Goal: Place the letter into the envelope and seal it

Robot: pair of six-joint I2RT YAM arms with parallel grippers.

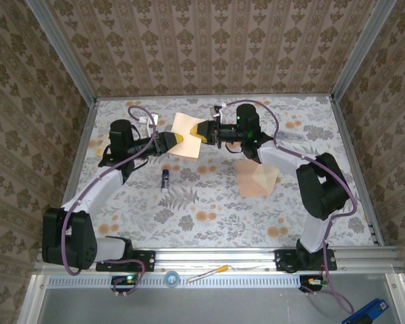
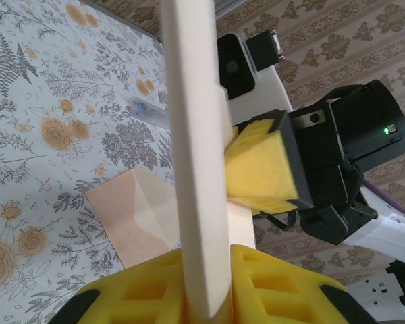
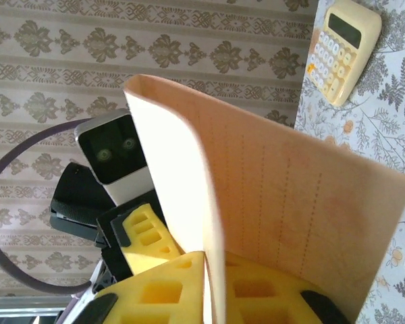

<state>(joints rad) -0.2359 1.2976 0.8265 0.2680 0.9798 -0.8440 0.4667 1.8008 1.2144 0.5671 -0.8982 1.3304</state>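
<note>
The letter (image 1: 186, 135), a pale salmon sheet, hangs in the air above the far middle of the table, held from both sides. My left gripper (image 1: 177, 140) is shut on its left edge; in the left wrist view the letter (image 2: 196, 169) stands edge-on between the yellow pads of that gripper (image 2: 219, 260). My right gripper (image 1: 201, 130) is shut on the opposite edge, and the curved letter (image 3: 290, 216) rises from between its pads (image 3: 216, 270). The envelope (image 1: 256, 177) lies flat on the table to the right, flap open, also visible below the letter (image 2: 131, 216).
A small dark blue tube (image 1: 165, 179) lies left of centre on the floral tablecloth. A cream calculator (image 3: 341, 50) sits at the far side. A clear pen-like object (image 2: 145, 108) lies near the back. A pencil (image 1: 206, 273) rests on the front rail.
</note>
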